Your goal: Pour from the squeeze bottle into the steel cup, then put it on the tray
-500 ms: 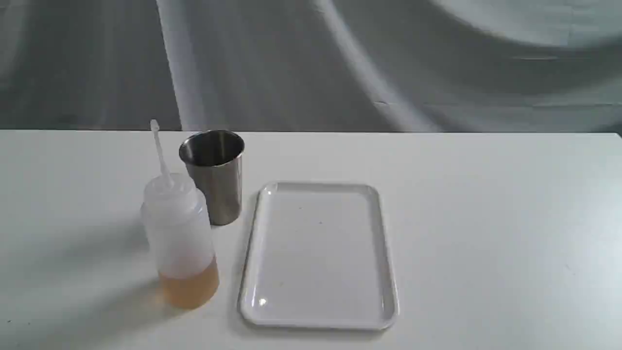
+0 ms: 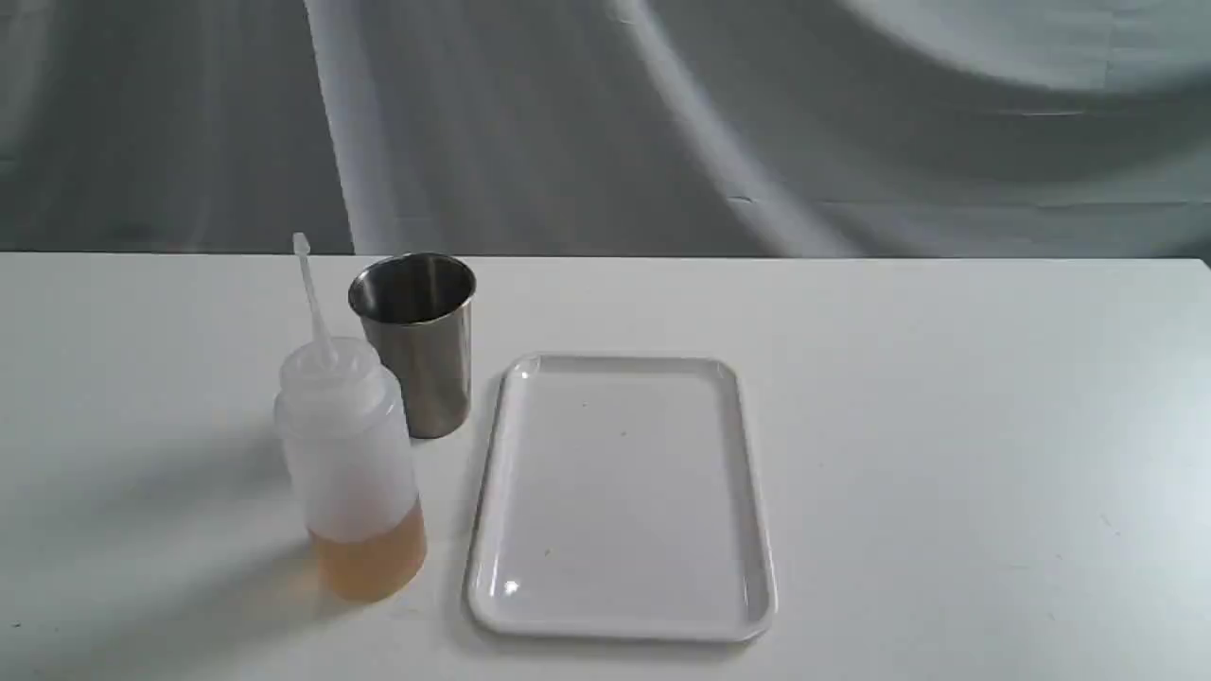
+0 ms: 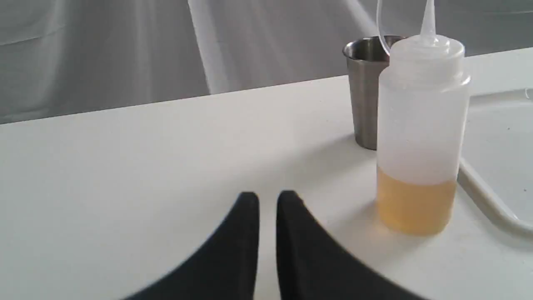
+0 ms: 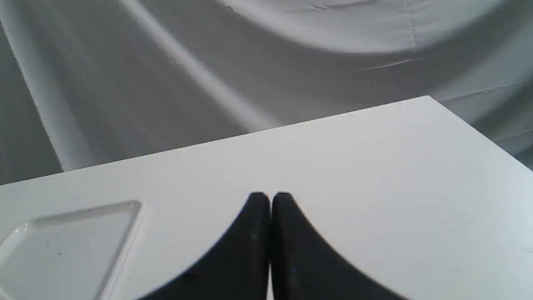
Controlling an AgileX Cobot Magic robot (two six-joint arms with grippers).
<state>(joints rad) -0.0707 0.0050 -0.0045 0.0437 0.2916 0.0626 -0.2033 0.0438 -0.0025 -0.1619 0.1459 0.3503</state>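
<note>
Brushed steel cup [image 2: 430, 378], partly hidden behind translucent amber-filled squeeze bottle [image 2: 348, 463], is placed left of white plastic tray [image 2: 620, 492]; left gripper [image 3: 267, 196] and right gripper [image 4: 270, 196] are shown closed, empty.

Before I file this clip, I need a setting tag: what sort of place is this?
Probably a staged test bench, not a kitchen: a plain white table, a draped grey cloth backdrop, and a squeeze bottle, steel cup and tray set out.
</note>
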